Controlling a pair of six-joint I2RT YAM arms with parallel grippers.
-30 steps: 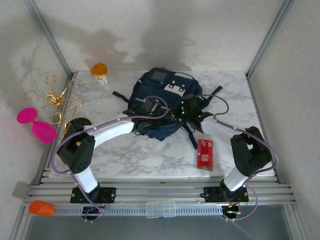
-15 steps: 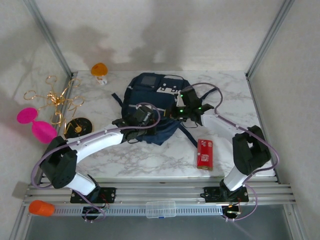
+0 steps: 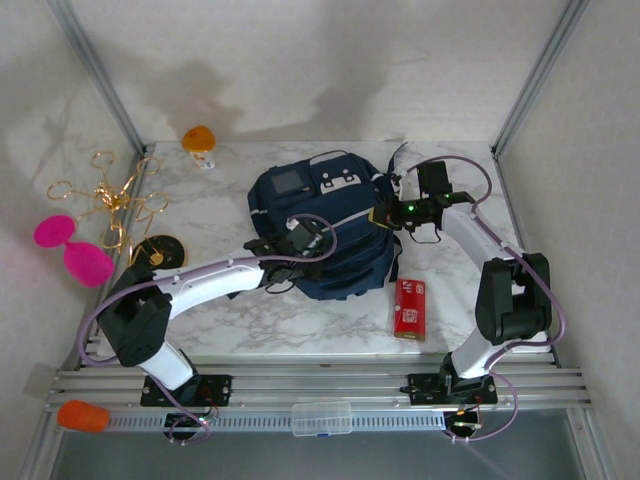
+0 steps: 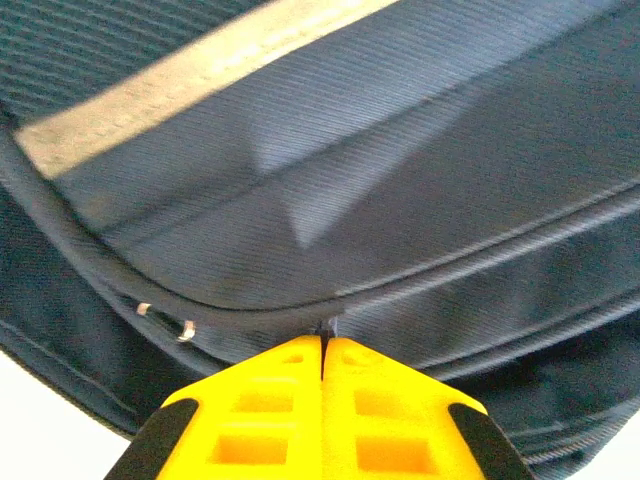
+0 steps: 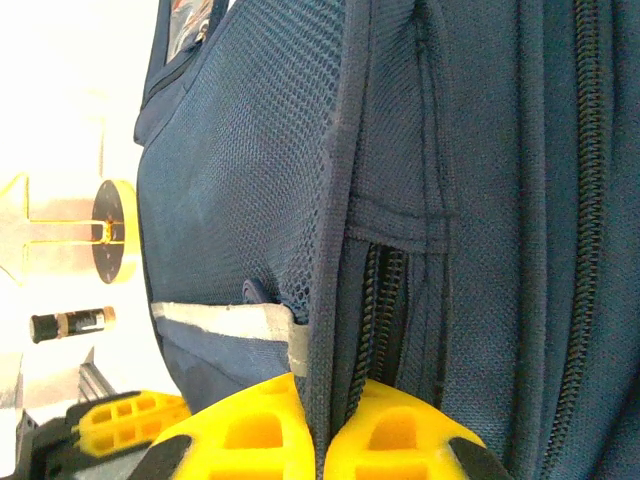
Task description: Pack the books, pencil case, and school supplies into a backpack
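The navy backpack (image 3: 310, 200) lies bulging at the middle of the marble table (image 3: 230, 320), held from both sides. My left gripper (image 3: 290, 262) is shut at the pack's lower front; in the left wrist view its yellow fingertips (image 4: 300, 360) pinch a small dark tab on a seam of the backpack (image 4: 400, 150). My right gripper (image 3: 383, 215) is shut on the pack's right side, clamping a fabric edge beside a zipper (image 5: 378, 320) of the backpack (image 5: 240, 150). The school supplies, a flat red box (image 3: 410, 308), lie on the table to the right of the pack. The books and pencil case are out of view.
An orange capped object (image 3: 198, 140) stands at the back left, a black-and-gold disc (image 3: 155, 252) at the left edge. Gold wire shapes (image 3: 110, 195) and a pink object (image 3: 70, 248) hang on the left wall. An orange cup (image 3: 82, 415) and a clear box (image 3: 320, 418) sit on the front rail.
Both grippers stayed shut while the backpack was pulled and spread to the right. The right gripper swung toward the back right with the pack's side; the left arm followed rightward.
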